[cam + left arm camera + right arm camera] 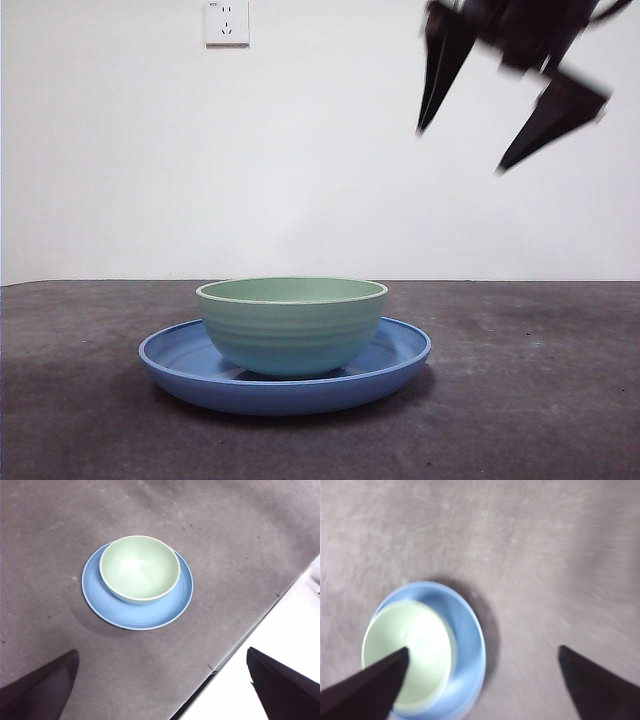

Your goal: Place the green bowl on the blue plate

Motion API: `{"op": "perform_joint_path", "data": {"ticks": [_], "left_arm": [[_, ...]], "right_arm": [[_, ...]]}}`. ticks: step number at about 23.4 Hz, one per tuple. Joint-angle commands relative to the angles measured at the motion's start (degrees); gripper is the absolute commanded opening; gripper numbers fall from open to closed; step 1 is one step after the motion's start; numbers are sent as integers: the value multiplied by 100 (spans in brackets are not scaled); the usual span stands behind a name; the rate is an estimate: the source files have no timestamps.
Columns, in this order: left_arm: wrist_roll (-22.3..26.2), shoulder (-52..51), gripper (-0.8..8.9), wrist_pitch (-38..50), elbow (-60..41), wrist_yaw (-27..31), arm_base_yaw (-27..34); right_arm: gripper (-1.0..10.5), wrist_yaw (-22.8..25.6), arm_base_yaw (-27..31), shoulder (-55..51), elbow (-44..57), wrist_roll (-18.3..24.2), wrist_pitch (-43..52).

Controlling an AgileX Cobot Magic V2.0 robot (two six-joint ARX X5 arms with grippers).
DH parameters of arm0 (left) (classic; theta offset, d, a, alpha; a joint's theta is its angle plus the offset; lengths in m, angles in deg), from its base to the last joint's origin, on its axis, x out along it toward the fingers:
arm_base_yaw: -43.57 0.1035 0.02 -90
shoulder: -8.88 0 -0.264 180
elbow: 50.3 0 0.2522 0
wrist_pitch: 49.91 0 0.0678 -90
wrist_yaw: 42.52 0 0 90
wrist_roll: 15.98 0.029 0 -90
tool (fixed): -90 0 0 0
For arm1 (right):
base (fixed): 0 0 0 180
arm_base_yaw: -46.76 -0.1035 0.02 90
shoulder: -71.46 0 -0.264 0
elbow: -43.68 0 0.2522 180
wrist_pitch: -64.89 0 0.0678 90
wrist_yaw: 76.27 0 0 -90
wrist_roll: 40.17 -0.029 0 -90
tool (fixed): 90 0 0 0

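Grey, matte table (540, 400) carries little that could obstruct: only a white wall socket (227, 22) well behind. Wide, glossy blue plate (400, 352) lies flat, the pale mint-green ridged bowl (292, 325) upright inside it, off-centre. Right gripper (462, 150) hangs above, jaws spread and empty; dipping could knock the bowl. Left gripper (160, 690) waits, jaws spread.

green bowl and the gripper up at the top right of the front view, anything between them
Nothing: in the front view only bare white wall separates the open right gripper from the green bowl sitting on the blue plate.
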Motion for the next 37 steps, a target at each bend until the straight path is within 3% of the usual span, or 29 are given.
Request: {"op": "perform_joint_path", "data": {"ticks": [1, 8, 14, 25, 27, 28, 30, 31, 37], "left_arm": [[-9, 24, 598, 63, 83, -13, -28], [-11, 24, 598, 39, 83, -11, -28], [-11, 24, 598, 39, 83, -13, -28], [-7, 24, 588, 39, 83, -13, -28], [-9, 24, 482, 37, 83, -13, -28], [-11, 24, 368, 35, 83, -13, -28], [-7, 24, 24, 28, 83, -13, -28], [-9, 24, 24, 39, 83, -13, -28], [-11, 20, 28, 39, 83, -13, -28]], "right_arm": [[583, 415, -70, -780, -118, 310, -538], [660, 717, -522, -3147, -35, 660, -2411], [662, 527, -765, -4673, 741, 911, -2647], [661, -389, -765, -5228, 1436, 901, -2524], [646, -382, -765, -5228, 1436, 866, -2446], [597, -385, -763, -5228, 1436, 828, -2415], [204, -378, -763, -5228, 1434, 826, -2389], [24, -361, -763, -5228, 1434, 848, -2376], [28, -363, -763, -5228, 1434, 861, -2269]]}}
